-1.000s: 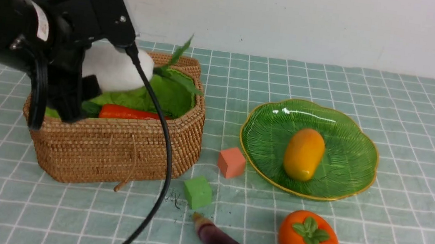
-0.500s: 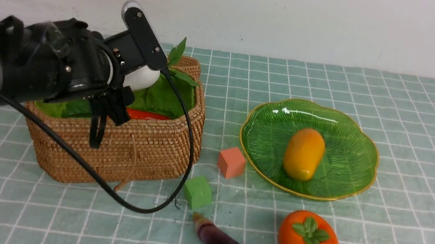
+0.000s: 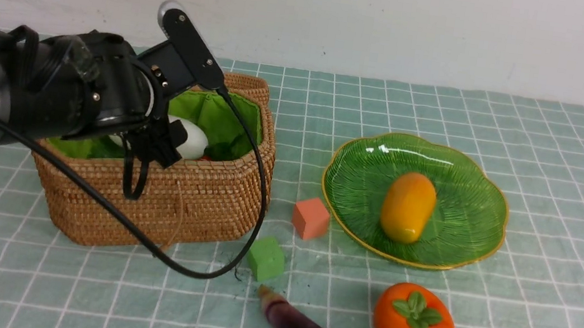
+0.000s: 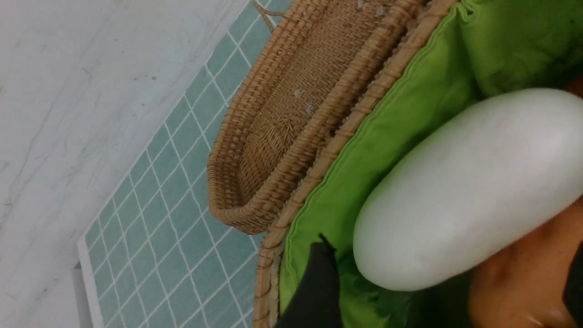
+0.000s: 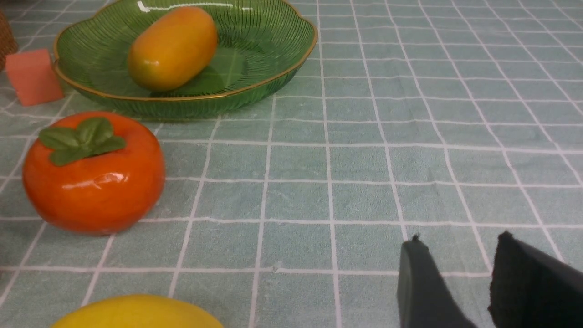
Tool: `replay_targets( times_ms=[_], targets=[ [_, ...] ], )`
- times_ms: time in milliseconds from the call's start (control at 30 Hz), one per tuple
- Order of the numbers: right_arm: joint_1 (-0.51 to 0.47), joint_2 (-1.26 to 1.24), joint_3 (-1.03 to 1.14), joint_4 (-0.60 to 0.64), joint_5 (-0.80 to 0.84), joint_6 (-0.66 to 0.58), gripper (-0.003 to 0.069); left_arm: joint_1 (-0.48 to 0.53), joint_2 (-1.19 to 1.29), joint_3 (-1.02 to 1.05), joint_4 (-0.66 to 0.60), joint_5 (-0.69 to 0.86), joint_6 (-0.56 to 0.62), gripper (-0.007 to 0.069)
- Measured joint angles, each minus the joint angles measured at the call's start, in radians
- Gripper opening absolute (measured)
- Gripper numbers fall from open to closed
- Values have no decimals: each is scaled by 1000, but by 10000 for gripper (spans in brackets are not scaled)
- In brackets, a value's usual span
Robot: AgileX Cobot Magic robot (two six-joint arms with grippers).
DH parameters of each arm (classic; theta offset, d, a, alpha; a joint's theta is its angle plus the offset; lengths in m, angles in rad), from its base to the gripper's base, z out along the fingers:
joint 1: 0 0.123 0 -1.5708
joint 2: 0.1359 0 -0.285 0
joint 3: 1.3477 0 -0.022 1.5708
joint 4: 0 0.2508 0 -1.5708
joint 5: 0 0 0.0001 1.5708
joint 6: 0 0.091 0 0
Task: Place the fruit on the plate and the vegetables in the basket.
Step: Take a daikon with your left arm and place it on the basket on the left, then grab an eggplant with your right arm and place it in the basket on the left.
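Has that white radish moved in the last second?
Yes. The white radish has dropped from above the basket rim and now lies inside it, below the far rim.

basket [image 3: 150,213]: rough woven wicker, lined with matt green cloth
plate [image 3: 471,171]: glossy ribbed glass, thin gold rim
persimmon [image 3: 413,327]: smooth, shiny
mango [image 3: 407,206]: smooth, soft sheen
radish [image 4: 464,191]: smooth, matt white
surface [image 3: 532,308]: soft checked cloth

Bright even light w/ soft shadows, glare streak on plate [image 3: 417,153], close-up radish [image 4: 464,191] slightly blurry.
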Motion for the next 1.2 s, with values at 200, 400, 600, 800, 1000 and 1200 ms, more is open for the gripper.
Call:
replay_targets(
  times_ms=[200, 400, 600, 800, 1000, 1200],
  targets=[
    [0, 0, 0, 0, 0, 0, 242, 0, -57, 0, -90, 119, -12, 479],
    [0, 0, 0, 0, 0, 0, 242, 0, -236, 0, -408, 416, -49, 52],
    [0, 0, 0, 0, 0, 0, 242, 0, -480, 0, -596, 547, 0, -13],
    [0, 0, 0, 0, 0, 0, 242, 0, -728, 17, -698, 615, -5, -13],
    [0, 0, 0, 0, 0, 0, 242, 0, -977, 217, -812, 635, -71, -13],
    [0, 0, 0, 0, 0, 0, 242, 0, -1076, 426, -956, 585, -106, -13]
  ],
)
